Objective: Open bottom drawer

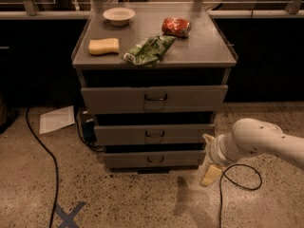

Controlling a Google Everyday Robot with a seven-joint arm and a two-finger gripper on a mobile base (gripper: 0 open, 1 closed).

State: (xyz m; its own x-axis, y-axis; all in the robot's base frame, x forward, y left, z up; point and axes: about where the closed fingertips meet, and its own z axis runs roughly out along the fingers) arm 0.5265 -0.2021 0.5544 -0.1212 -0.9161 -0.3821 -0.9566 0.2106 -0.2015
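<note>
I am working on the approach. My gripper is hanging low at the lower right of the frame, near the right end of the bottom drawer and apart from its handle. My jaws are standing wide open. I am judging that the next move is calling for a swing left to the centre of that front, then lining up on the small dark loop, gripping it and pulling straight out. The drawer is sitting at lower centre, lowest of three under the desk. It is showing the narrowest, shallowest grey front and is looking shut.
</note>
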